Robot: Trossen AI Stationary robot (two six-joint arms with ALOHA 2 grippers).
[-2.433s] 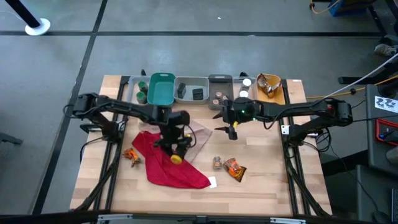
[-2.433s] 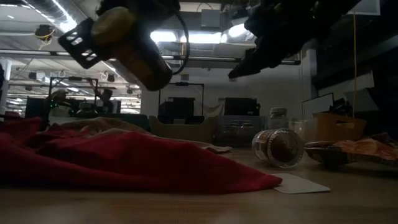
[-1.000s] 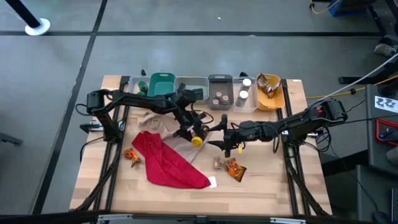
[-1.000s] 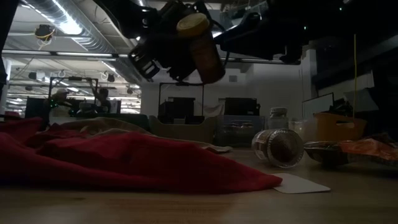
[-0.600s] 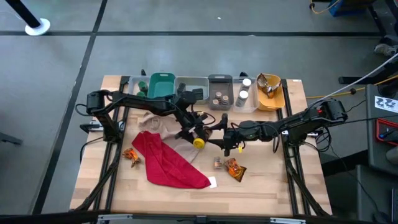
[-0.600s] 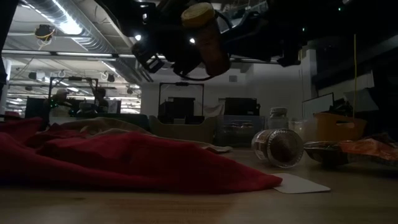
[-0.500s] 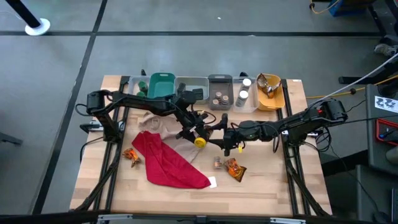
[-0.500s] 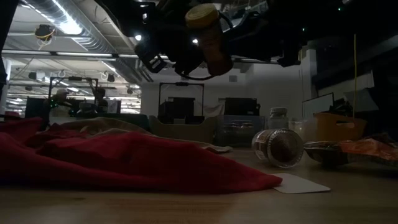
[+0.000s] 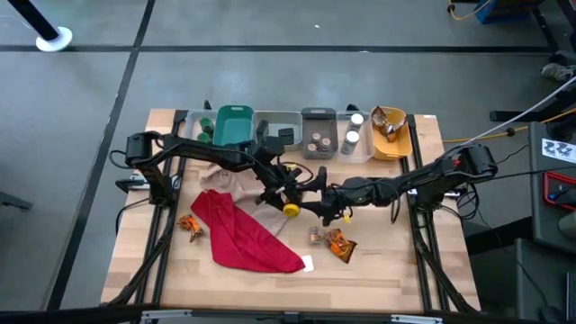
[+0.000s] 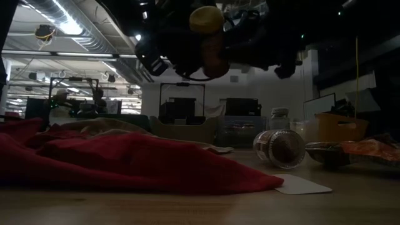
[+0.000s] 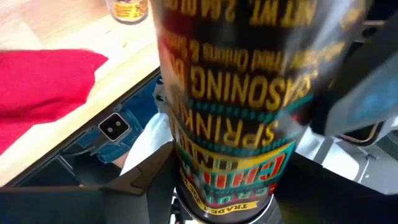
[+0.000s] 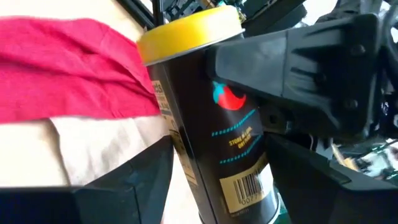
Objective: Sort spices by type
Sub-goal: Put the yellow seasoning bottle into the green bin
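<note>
Yellow-capped bottle (image 9: 290, 206) in left claw (image 9: 281, 199)

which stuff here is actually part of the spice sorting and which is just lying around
Part of the job: yellow-capped bottle held in the left hand, with the right hand around it too; small jar and orange packet on the table; jars in the grey bin.

Just lying about: red cloth, tan cloth, white card.
</note>
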